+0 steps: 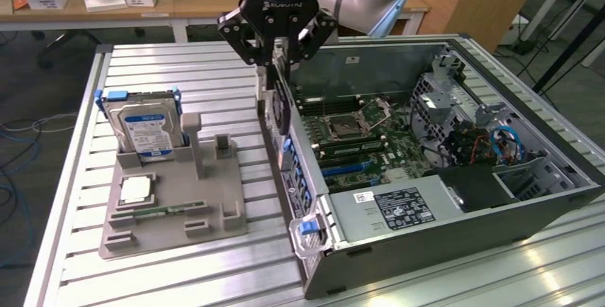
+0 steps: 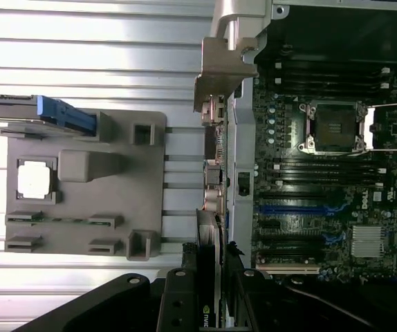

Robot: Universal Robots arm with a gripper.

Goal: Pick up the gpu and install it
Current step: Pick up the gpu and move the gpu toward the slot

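We see gripper [image 1: 276,62] clamped on gpu [image 1: 276,107]. Card hangs edge-down over computer case [image 1: 454,250] near wall, beside motherboard [image 1: 359,128]. Risk, we judge: end bracket snags wall, card twists in grip.

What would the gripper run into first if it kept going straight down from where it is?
The gripper holds the gpu hanging below it, so the card would likely touch first, on the computer case's slotted wall beside the motherboard. Depth is unclear.
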